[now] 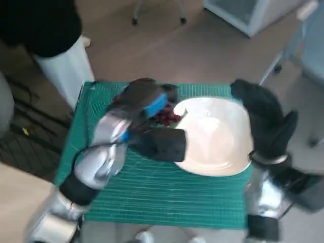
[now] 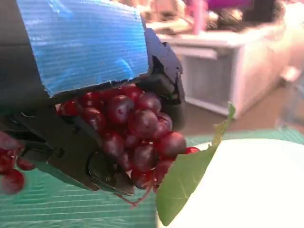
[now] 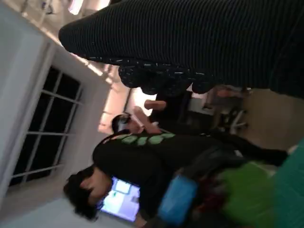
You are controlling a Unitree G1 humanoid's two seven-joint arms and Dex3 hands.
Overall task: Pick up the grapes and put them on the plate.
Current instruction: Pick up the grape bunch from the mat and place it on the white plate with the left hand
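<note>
Grapes (image 2: pixel 135 135), a dark red bunch with a green leaf (image 2: pixel 185 183), sit in the grip of the left hand (image 1: pixel 147 101), just beside the white plate's (image 1: pixel 217 152) rim over the green cutting mat (image 1: pixel 157 190). The fingers (image 2: pixel 166 71) curl around the bunch. The right hand (image 1: pixel 266 121) hovers high above the table, to the right of the plate, holding nothing, fingers loosely extended. A person (image 3: pixel 137 161) in black stands beyond the table.

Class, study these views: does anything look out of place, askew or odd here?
Little stands out. The left hand holds the grapes beside the white plate. A few loose grapes show apart from the main bunch; whether detached, I cannot tell.
</note>
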